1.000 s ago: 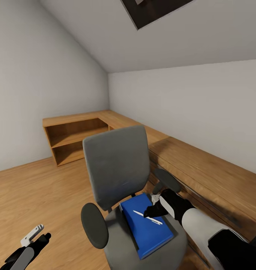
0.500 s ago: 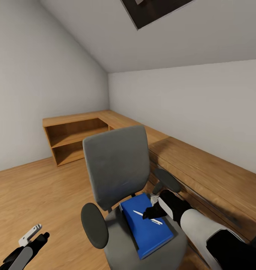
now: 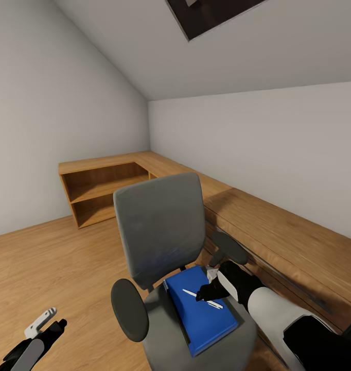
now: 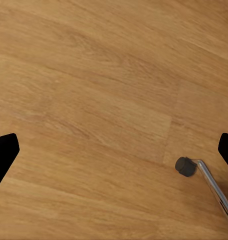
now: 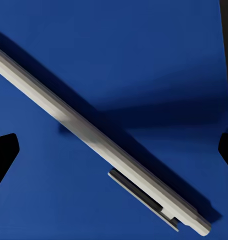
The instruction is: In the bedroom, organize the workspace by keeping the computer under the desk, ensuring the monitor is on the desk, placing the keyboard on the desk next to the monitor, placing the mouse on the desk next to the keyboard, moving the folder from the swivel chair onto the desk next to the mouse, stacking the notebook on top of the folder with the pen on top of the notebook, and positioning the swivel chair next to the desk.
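The grey swivel chair (image 3: 160, 232) stands in front of me with the bright blue folder (image 3: 209, 322) lying flat on its seat. A thin white pen (image 3: 190, 293) rests diagonally on the folder. My right gripper (image 3: 203, 295) hovers just over the pen's middle. In the right wrist view the pen (image 5: 93, 132) crosses the blue folder (image 5: 144, 55), and the right gripper (image 5: 114, 150) is open with a dark fingertip on either side of it, not touching it. My left gripper (image 3: 54, 325) hangs low beside the chair, open over the wooden floor (image 4: 93, 75).
A long light wooden counter (image 3: 278, 232) runs along the right wall and turns into an open shelf unit (image 3: 101, 193) at the far corner. One chair caster (image 4: 184, 166) on a chrome leg (image 4: 214, 187) sits below my left gripper. The ceiling slopes down.
My right gripper has sunk slightly closer to the pen. The left gripper has shifted a little to the left. Chair, folder and pen have not moved.
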### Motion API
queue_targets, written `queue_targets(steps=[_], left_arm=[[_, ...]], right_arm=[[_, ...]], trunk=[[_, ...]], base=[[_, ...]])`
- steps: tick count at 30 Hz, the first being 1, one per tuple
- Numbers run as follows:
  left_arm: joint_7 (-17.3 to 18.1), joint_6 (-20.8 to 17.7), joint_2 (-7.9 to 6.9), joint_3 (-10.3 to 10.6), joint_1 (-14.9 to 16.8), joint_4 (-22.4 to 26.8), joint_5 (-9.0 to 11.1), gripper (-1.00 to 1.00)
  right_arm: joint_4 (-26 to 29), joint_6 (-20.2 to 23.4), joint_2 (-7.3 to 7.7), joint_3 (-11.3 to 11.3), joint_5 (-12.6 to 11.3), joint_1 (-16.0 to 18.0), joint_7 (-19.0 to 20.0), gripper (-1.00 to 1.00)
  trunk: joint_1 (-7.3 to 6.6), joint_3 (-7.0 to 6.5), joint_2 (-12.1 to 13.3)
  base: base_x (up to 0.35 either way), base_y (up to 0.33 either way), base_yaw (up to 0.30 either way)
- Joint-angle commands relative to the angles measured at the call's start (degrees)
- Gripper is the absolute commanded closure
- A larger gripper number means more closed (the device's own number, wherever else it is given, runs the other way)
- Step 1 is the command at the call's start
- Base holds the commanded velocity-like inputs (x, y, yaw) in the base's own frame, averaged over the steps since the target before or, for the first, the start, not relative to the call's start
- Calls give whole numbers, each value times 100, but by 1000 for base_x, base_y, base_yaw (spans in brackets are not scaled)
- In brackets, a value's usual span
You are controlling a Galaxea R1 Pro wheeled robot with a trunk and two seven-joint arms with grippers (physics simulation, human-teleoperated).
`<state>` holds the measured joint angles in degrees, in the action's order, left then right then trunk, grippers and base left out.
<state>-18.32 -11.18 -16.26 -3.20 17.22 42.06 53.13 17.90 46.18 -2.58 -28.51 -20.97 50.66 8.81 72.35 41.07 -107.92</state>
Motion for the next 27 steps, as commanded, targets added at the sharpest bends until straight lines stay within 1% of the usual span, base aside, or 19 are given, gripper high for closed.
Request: queue_targets(steps=[1, 27], left_arm=[[-29, -25, 0, -5, 1, 13, 40, -100], [-22, -25, 0, -5, 1, 4, 39, -100]], right_arm=[[3, 16, 3, -32, 6, 6, 24, -100], [-5, 47, 12, -24, 10, 6, 14, -100]], trunk=[[-1, 6, -3], [-1, 6, -3]], base=[[0, 0, 0], [0, 0, 0]])
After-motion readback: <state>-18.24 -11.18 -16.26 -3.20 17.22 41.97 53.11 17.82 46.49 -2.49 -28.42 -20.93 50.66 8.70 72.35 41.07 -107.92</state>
